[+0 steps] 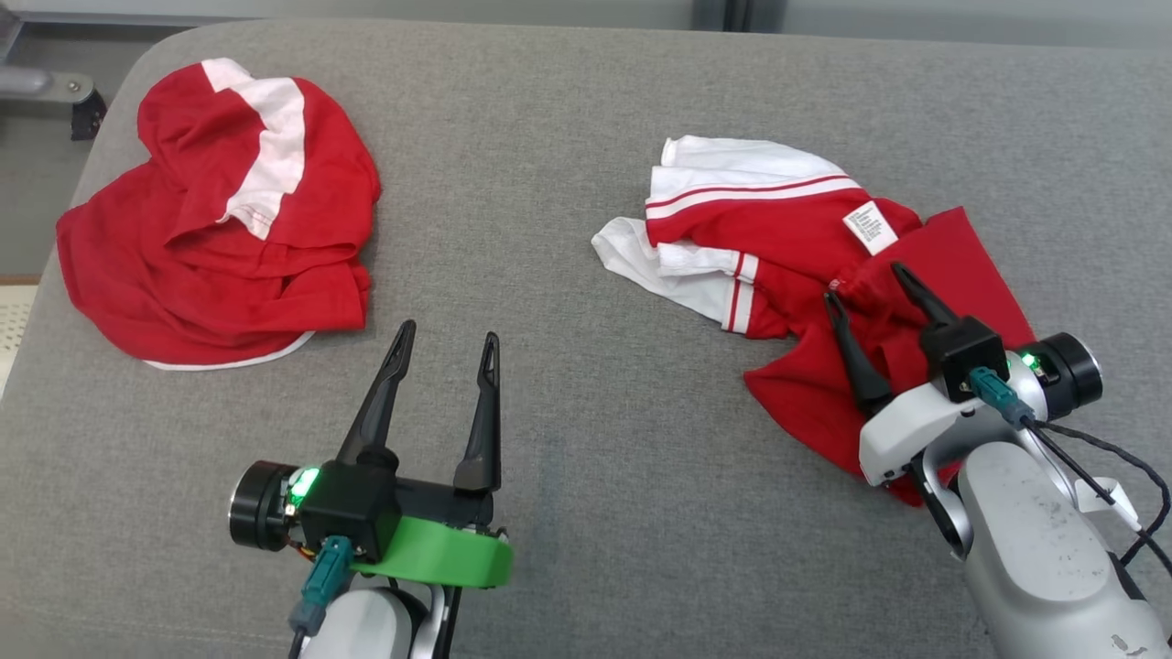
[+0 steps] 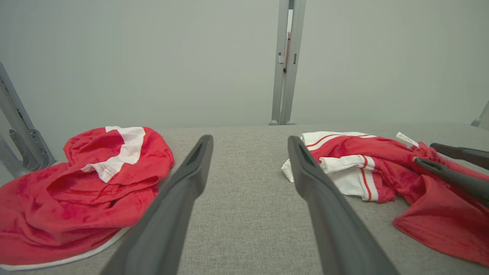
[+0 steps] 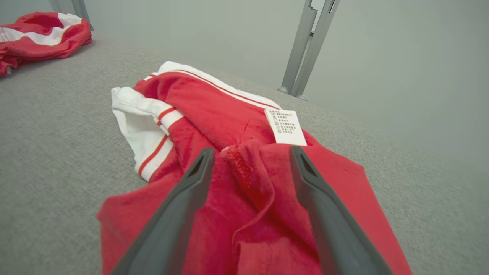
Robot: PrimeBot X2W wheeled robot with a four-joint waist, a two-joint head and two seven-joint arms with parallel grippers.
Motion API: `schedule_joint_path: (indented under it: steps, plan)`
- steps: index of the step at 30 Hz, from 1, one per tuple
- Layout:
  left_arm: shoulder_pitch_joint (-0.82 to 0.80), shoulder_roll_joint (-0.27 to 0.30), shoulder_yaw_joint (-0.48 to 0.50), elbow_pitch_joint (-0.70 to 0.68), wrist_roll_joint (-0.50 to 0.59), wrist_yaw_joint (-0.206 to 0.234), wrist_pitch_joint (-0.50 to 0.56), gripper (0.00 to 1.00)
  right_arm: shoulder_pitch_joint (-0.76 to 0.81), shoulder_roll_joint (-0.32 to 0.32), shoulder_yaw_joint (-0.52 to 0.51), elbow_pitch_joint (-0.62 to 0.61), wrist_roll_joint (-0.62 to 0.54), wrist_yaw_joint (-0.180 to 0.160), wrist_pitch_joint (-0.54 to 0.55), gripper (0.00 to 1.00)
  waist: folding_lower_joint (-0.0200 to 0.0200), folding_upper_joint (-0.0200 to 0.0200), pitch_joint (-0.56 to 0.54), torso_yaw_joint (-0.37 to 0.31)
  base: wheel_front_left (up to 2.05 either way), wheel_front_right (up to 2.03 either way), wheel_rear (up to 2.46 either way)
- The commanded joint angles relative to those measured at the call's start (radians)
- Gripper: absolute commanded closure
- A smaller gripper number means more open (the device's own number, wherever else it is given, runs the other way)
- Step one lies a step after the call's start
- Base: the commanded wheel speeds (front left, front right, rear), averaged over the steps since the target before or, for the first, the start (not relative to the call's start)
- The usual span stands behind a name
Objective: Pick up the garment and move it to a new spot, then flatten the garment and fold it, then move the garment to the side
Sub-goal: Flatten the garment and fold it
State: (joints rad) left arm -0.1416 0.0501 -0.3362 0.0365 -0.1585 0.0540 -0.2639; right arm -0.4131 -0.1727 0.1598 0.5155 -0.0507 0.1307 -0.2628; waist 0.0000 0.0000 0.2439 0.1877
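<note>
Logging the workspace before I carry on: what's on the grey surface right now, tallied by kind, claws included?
Red-and-white garments: 2 (left garment, right garment)
White care label: 1, on the right garment
Claws: 2 (left claw, right claw), both open
Total: 5

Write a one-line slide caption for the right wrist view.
Open right tool lined up on a crumpled red-and-white garment, care label showing, on a grey fabric surface.
</note>
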Motion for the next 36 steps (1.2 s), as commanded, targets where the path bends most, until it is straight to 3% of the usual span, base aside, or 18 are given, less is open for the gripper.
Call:
schedule_joint_path:
  steps: [1,2,3,4,14,20,25,28,29,32,36]
  plan:
    - [-0.016,0.001,-0.004,0.001,-0.003,0.008,-0.001,0.00,-0.016,-0.004,-0.008,0.010,-0.008,0.000,-0.003,0.00,0.0000,0.0000,0.022,0.025,0.00,0.00,0.00]
    - [-0.016,0.001,-0.005,0.002,-0.004,0.010,-0.001,0.00,-0.021,0.001,-0.016,0.019,-0.011,0.000,-0.003,0.19,0.0000,0.0000,0.022,0.026,0.00,0.00,0.00]
    - [-0.015,0.001,-0.004,0.003,-0.004,0.012,-0.001,0.00,-0.026,0.007,-0.026,0.024,-0.011,0.000,-0.003,0.81,0.0000,0.0000,0.021,0.026,0.00,0.00,0.00]
    - [-0.014,0.001,-0.003,0.005,-0.006,0.014,-0.001,0.00,-0.030,0.010,-0.035,0.025,-0.016,0.000,-0.003,1.00,0.0000,0.0000,0.018,0.024,0.00,0.00,0.00]
    - [0.002,0.001,0.000,0.019,-0.011,0.006,-0.001,0.00,-0.007,-0.015,-0.095,-0.020,0.000,0.000,-0.003,1.00,0.0000,0.0000,-0.027,-0.044,0.00,0.00,0.00]
    - [-0.012,0.001,-0.010,0.015,-0.013,0.005,-0.001,0.00,-0.062,-0.138,-0.191,-0.009,0.024,0.000,-0.003,1.00,0.0000,0.0000,-0.021,-0.064,0.00,0.00,0.00]
    - [-0.024,0.002,-0.028,0.011,-0.023,0.013,-0.001,0.00,-0.114,-0.269,-0.300,0.089,0.026,0.000,-0.003,1.00,0.0000,0.0000,0.007,-0.055,0.00,0.00,0.00]
    - [-0.028,0.002,-0.032,0.014,-0.024,0.018,-0.001,0.00,-0.135,-0.309,-0.345,0.164,0.003,0.000,-0.003,1.00,0.0000,0.0000,0.017,-0.050,0.00,0.00,0.00]
    - [-0.030,0.002,-0.032,0.015,-0.024,0.019,-0.001,0.00,-0.146,-0.320,-0.366,0.190,-0.008,0.000,-0.003,0.02,0.0000,0.0000,0.020,-0.050,0.00,0.00,0.00]
    - [-0.038,0.002,-0.029,0.019,-0.022,0.018,-0.001,0.00,-0.174,-0.335,-0.430,0.247,-0.045,0.000,-0.003,0.00,0.0000,0.0000,0.026,-0.052,0.00,0.00,0.00]
    - [-0.041,0.002,-0.016,0.024,-0.019,0.018,-0.001,0.00,-0.185,-0.265,-0.462,0.228,-0.082,0.000,-0.003,0.00,0.0000,0.0000,0.010,-0.064,0.00,0.00,0.00]
